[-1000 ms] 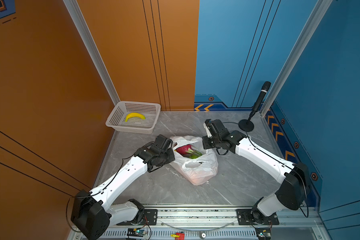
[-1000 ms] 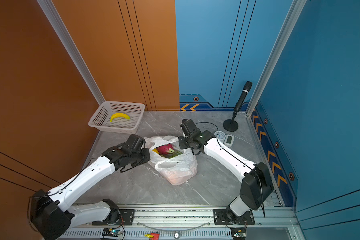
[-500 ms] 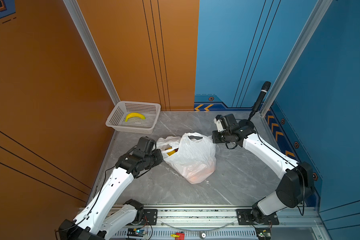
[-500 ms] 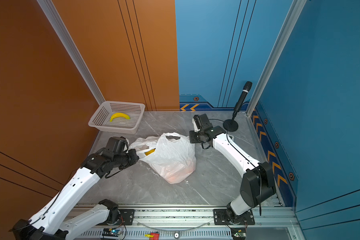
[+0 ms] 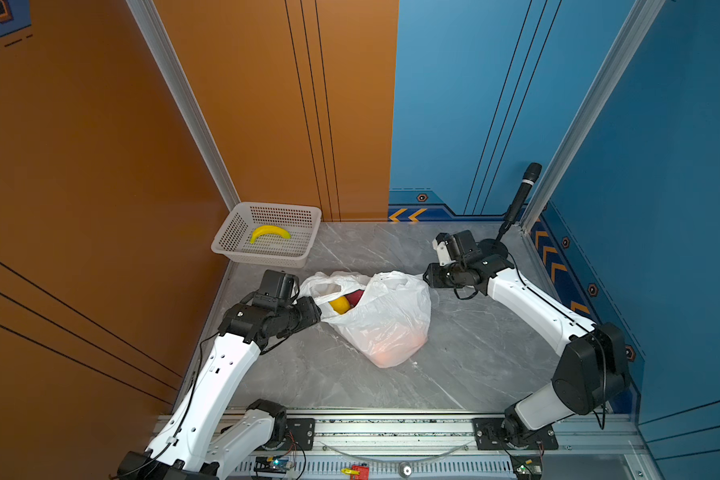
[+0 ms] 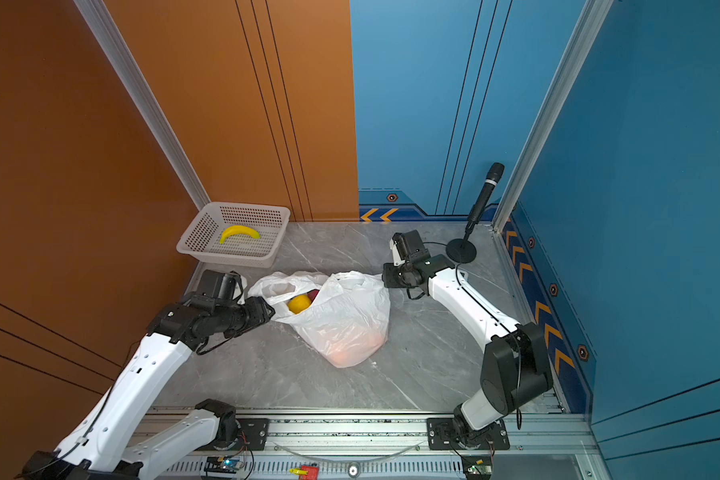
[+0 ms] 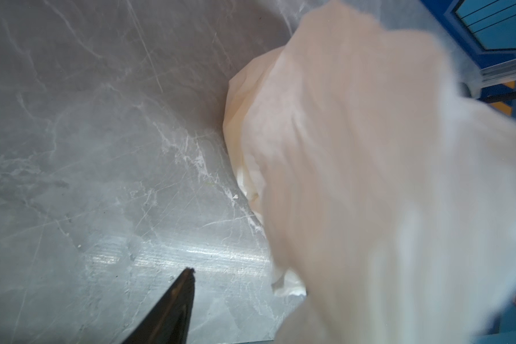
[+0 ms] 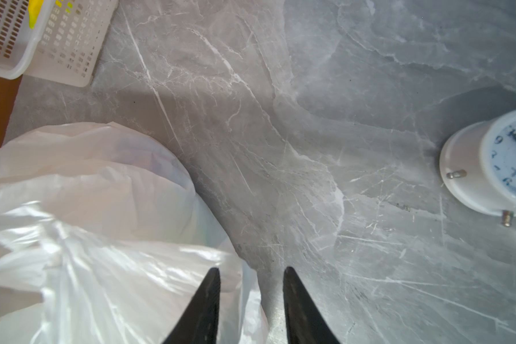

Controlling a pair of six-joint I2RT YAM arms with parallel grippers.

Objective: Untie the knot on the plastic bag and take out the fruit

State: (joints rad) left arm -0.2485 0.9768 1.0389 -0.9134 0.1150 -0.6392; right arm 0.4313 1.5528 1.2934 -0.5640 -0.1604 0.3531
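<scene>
One thin, crinkly, translucent white plastic bag (image 5: 387,316) is lying on the grey marble-patterned table (image 5: 474,357), about midway between two white-and-black arms. Its mouth is gaping toward the left in both top views. Two pieces are showing in the opening: one round yellow fruit (image 5: 339,305) and, just behind it, one pink-red fruit (image 5: 356,296). An orange glow (image 5: 389,353) is showing through the plastic at the bag's near end; how many orange pieces are making it cannot be told.

One white mesh plastic basket (image 5: 233,232) is sitting in the far left corner, well apart from the bag, and is holding one curved yellow banana (image 5: 269,232). One black microphone (image 5: 520,195) on a round stand is standing at the far right. One small white alarm clock (image 8: 495,166) is showing in the right wrist view.

The left gripper (image 5: 314,309) is sitting at the rim of the bag's mouth. In the left wrist view only one black finger (image 7: 176,300) is showing, the rest being hidden behind blurred plastic, so whether it is gripping anything cannot be told. The right gripper (image 5: 427,280) is hovering just beside the bag's far right corner. Its two black fingers (image 8: 209,297) are standing a narrow gap apart, with the bag's edge and bare table showing in the gap.
</scene>
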